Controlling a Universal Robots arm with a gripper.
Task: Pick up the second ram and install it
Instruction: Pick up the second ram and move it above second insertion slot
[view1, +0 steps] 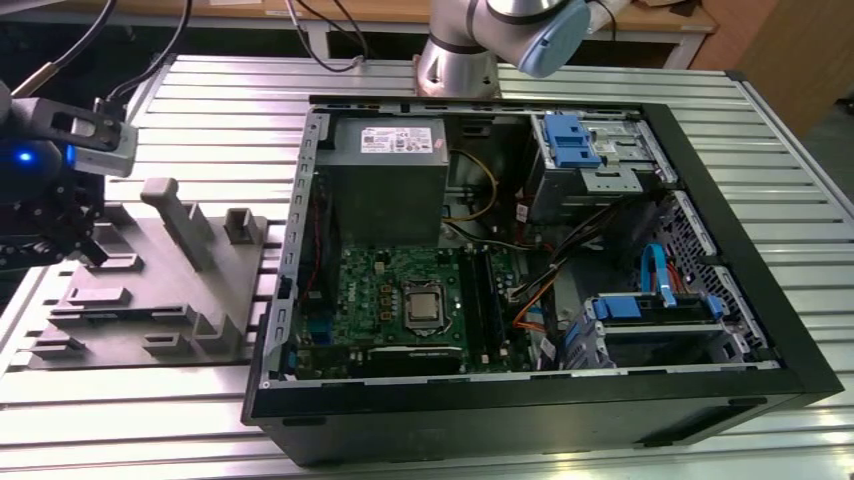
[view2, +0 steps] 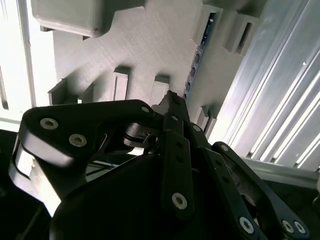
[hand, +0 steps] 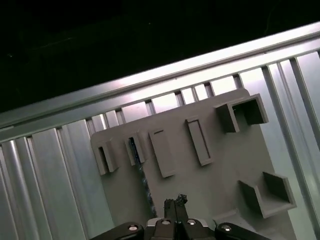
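Note:
The second ram (view2: 199, 49) is a thin dark stick with small chips, standing on edge in a slot of the grey holder block (view2: 150, 45). In the first wrist view the ram (hand: 142, 176) runs along the holder block (hand: 225, 165) as a narrow dark strip. My gripper (view2: 170, 97) hangs just above the block with its black fingertips pressed together. The gripper (hand: 175, 201) sits close beside the stick's near end, with nothing held. In the exterior view the gripper (view1: 80, 245) is over the block (view1: 160, 290) at the far left, outside the computer case.
The open computer case (view1: 747, 330) lies on the ribbed metal table (view1: 227, 100), with the green motherboard (view1: 387, 300) and its black memory slots (view1: 483, 300) inside. A tall grey post (view1: 174, 215) rises from the block. The arm's base (view1: 461, 60) stands behind the case.

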